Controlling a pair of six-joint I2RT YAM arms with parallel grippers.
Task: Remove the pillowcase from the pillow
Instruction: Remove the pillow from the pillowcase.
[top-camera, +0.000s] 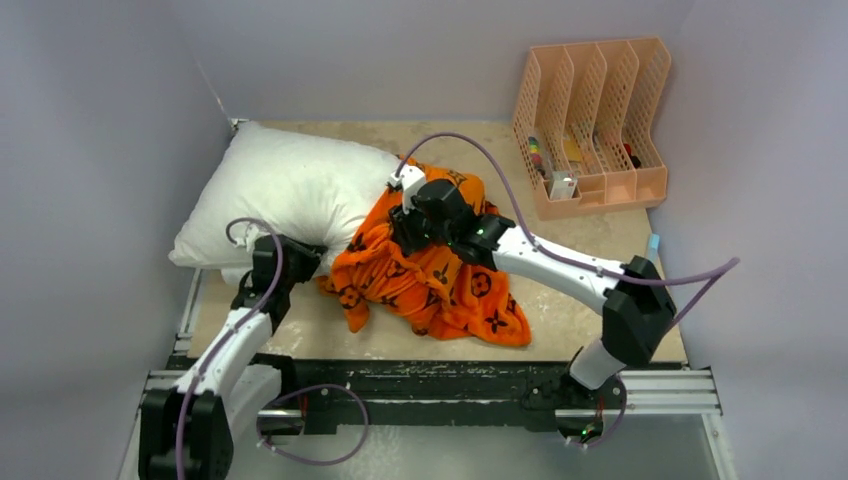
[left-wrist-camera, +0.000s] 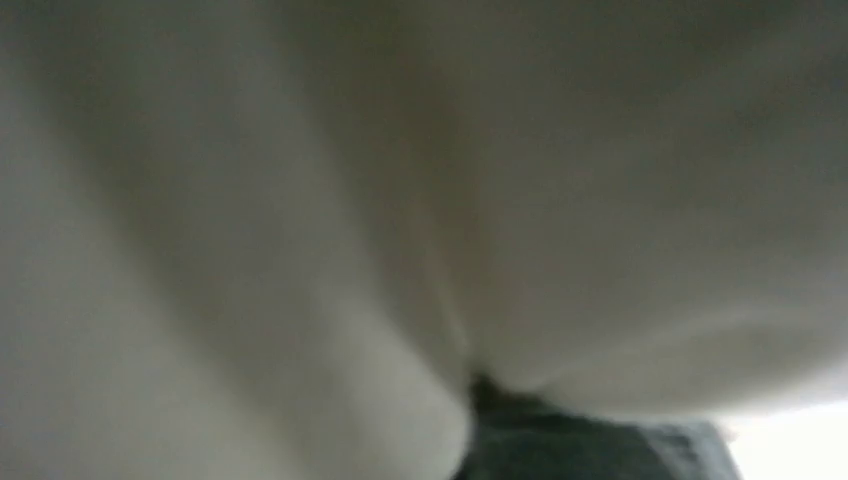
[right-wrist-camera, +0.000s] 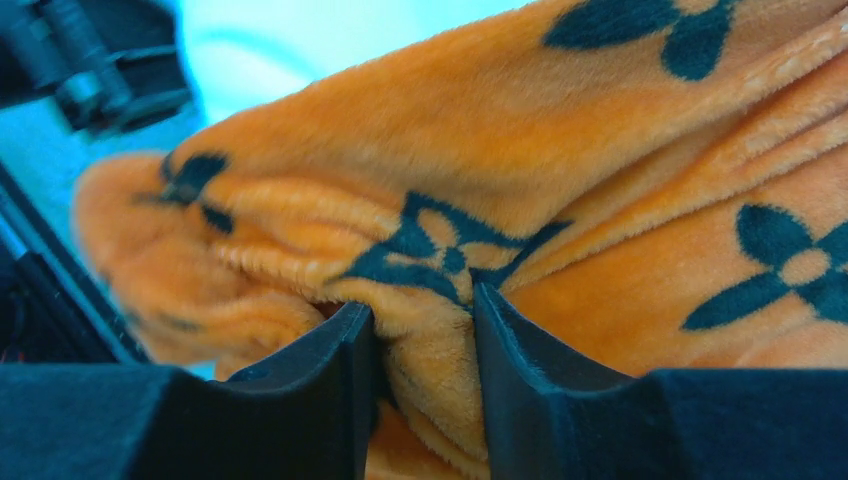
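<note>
The plain white pillow (top-camera: 290, 185) lies at the back left of the table. Its right end meets the bunched orange pillowcase (top-camera: 440, 285), which is heaped in the middle with black flower motifs showing. My right gripper (top-camera: 408, 232) sits on top of the heap. In the right wrist view it (right-wrist-camera: 425, 310) is partly open around a plush fold of the pillowcase (right-wrist-camera: 560, 130), the fabric lying between both dark fingers. My left gripper (top-camera: 298, 255) is pressed into the pillow's near right corner. The left wrist view is filled with blurred white pillow (left-wrist-camera: 300, 200), and the jaws are hidden.
A peach file organiser (top-camera: 592, 120) with small items in it stands at the back right. Grey walls close in on the left, back and right. A black rail (top-camera: 450, 385) runs along the near edge. A small blue item (top-camera: 653, 243) lies at the right edge.
</note>
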